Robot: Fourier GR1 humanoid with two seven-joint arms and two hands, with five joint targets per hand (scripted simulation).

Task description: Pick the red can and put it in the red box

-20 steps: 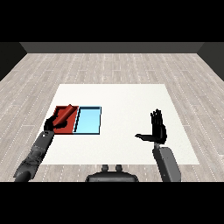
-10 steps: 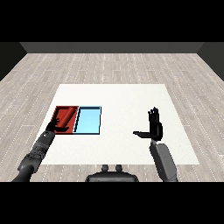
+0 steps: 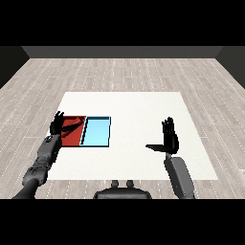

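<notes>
From the head view, the left robot hand (image 3: 58,124) sits at the near left edge of the red tray (image 3: 76,136), its fingers straight and released, holding nothing. That placement suits a drop into this tray, since the task ends there. The red can lies inside the tray, red on red; what the dark streak inside the tray is, I cannot tell for sure. The light blue tray (image 3: 97,132) lies touching the red one on its right. The right robot hand (image 3: 168,138) hovers well apart over the white surface (image 3: 139,107), fingers straight and upright, thumb out, idle.
</notes>
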